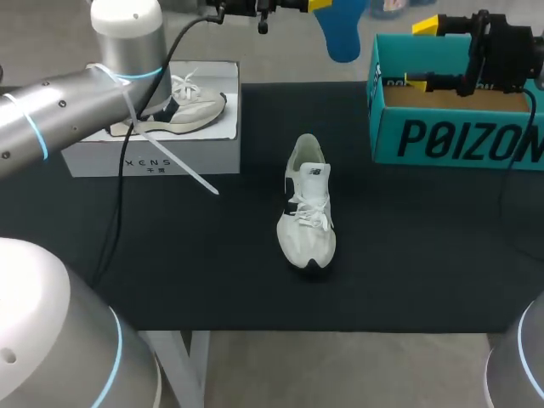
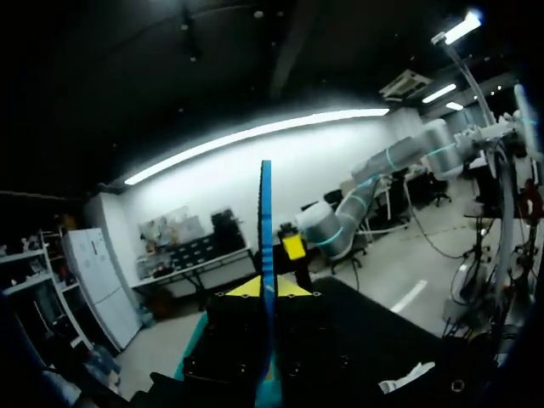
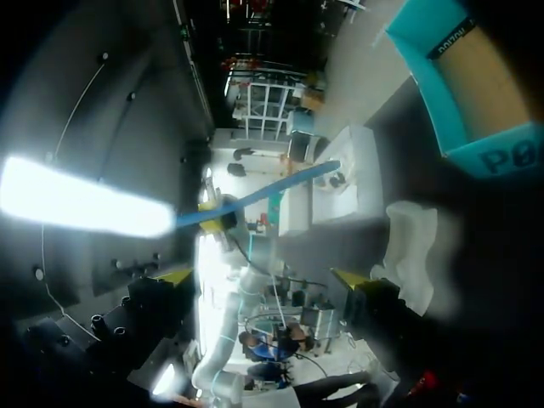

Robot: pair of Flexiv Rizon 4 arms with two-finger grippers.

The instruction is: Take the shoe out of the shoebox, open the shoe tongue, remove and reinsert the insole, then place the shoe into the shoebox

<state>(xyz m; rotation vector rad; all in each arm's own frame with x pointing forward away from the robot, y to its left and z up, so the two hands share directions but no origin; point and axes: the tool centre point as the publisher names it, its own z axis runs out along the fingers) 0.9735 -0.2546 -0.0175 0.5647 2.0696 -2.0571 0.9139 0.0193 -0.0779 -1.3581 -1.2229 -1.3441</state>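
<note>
Yellow tips of the left gripper (image 2: 267, 289) are pressed close together on a thin blue insole (image 2: 266, 212). The insole stands up on its edge between the two tips, so this gripper is closed on it. In the head view the left arm comes in from the left side and holds the insole up high, past the far edge of the table (image 1: 170, 255).

Over on the right, the right gripper (image 3: 259, 285) has its two yellow tips spread wide apart. It holds nothing. In the head view it sits at the left end of the teal shoebox (image 1: 459, 140), and it looks like it hangs just above the box and does not touch it, but that is hard to tell from here. The shoebox is open at the top, and brown card shows inside. It stands at the far right of the table.

A white shoe (image 1: 306, 208) sits on its sole in the middle of the black table. Its toe points to the near edge and its heel to the far edge. The laces lie loose on top. It is out of the shoebox and well apart from both grippers.

At the far left of the table stands a white box (image 1: 153, 157) with another white shoe lying on top.
</note>
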